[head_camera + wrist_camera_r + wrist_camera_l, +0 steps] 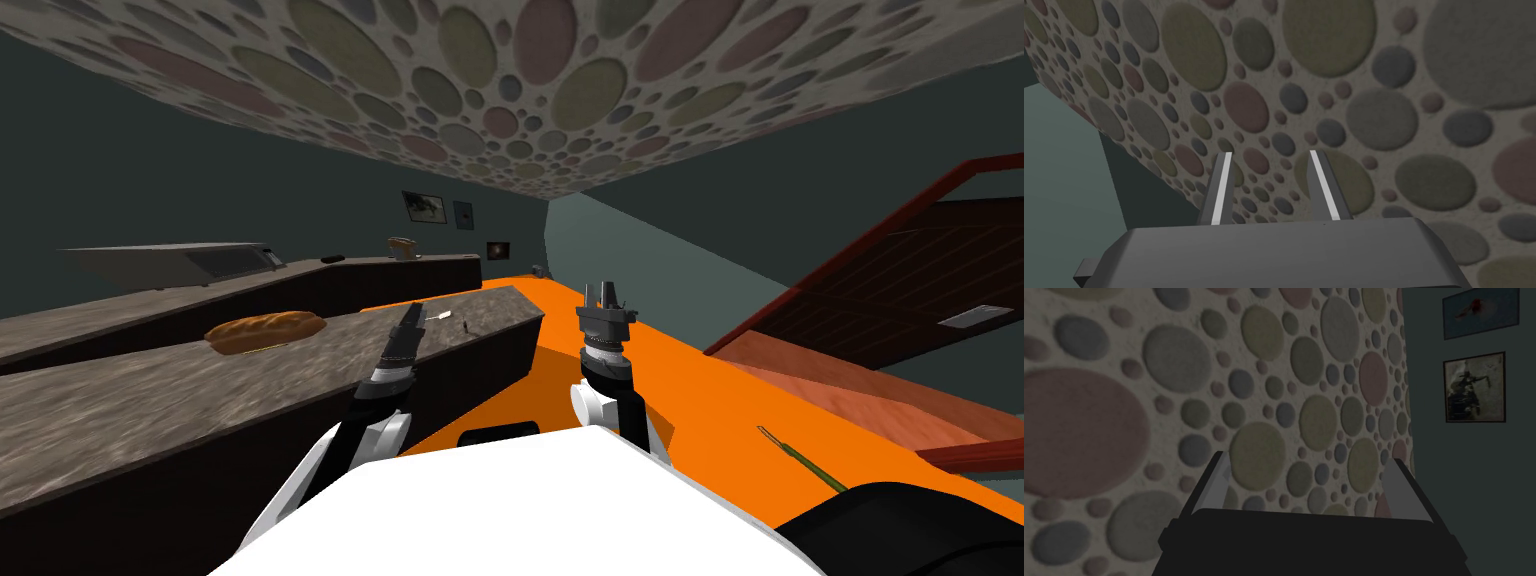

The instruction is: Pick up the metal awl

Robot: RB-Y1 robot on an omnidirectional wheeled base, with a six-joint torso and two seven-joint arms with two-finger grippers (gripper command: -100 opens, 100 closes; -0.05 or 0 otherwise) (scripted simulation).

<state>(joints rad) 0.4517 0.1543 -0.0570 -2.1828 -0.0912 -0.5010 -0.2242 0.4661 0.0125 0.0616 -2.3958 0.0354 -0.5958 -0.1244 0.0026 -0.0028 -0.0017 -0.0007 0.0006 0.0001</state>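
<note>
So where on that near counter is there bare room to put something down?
The near counter is bare left of the loaf, and between the loaf and the left gripper. Its far end is nearly bare: one small pale item and one small dark item lie beside that gripper.

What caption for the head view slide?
Left hand and right hand open, raised by a counter with a loaf; thin pointed tool on the orange floor to the right.

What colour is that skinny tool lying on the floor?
The tool is olive green with a paler tip, seen best in the head view, on the orange floor.
</note>
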